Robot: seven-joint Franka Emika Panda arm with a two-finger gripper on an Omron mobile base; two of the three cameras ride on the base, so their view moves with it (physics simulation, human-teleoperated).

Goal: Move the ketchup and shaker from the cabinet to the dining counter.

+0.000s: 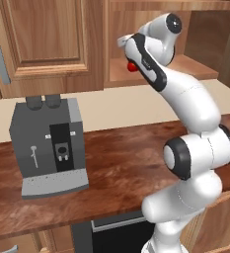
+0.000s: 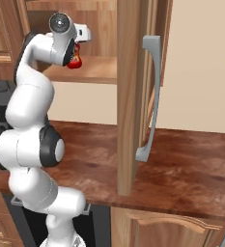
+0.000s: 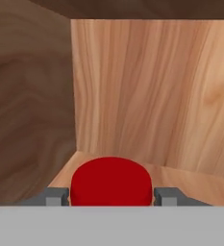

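Red cap of the ketchup (image 3: 111,181) close up in the hand view, square between the two grey fingertips (image 3: 56,196) of the gripper (image 3: 111,197), one tip just off each side of the cap. Fingers drawn in around the bottle; whether actually pressing on it, impossible to tell, the sides of the cap seemingly meeting the pads with no clear gap.

Bottle upright on the cabinet (image 3: 147,96) shelf, long axis vertical, near the back corner where the rear panel meets the darker side wall. Seen from the left base view, only a red sliver of the ketchup (image 1: 132,66) past the white wrist, deep in the open compartment; from the right, the same red (image 2: 75,60) tucked under the hand.

Bottle dead ahead of the tool and centred, so likely just a firm squeeze, then a straight pull back out over the shelf edge. Door (image 2: 128,96) ajar alongside, close to the exit path. Coffee machine (image 1: 50,146) on the counter (image 1: 121,163) below.
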